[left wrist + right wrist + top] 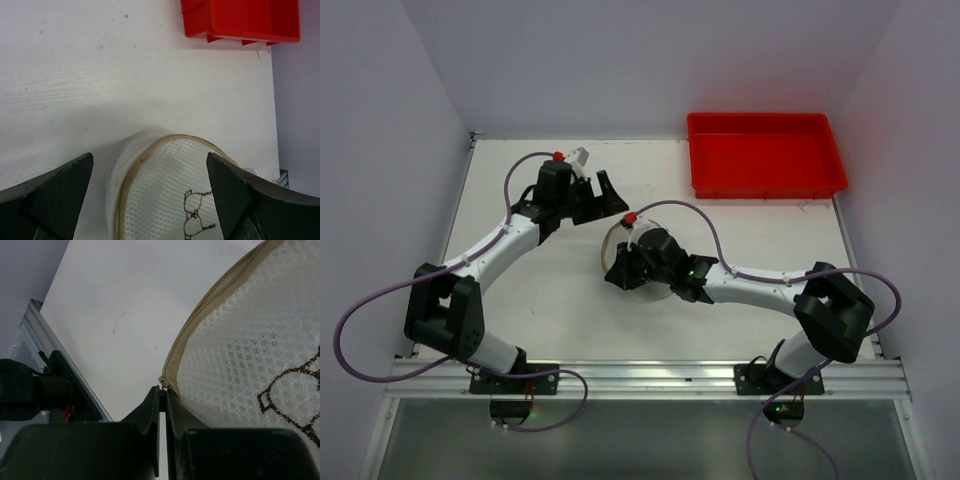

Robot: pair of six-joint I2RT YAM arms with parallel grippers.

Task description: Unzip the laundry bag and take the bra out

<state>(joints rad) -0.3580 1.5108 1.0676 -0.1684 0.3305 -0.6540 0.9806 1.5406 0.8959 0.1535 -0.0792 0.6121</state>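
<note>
Over the tabletop [560, 320], the laundry bag [165, 200] is held up on edge, just ahead of the spread left jaws and against the tips of the right jaws. It looks like light, soft mesh, apt to crumple and slide unless pinned. Its zipper slider [162, 380], the place to grip, sits at the pressed-together tips of the right jaws; whether its tab is pinched I cannot tell.

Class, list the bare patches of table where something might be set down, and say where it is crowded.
Free: table between left gripper and red tray; near strip between the arm bases. Crowded: around the laundry bag, at the right gripper.
</note>
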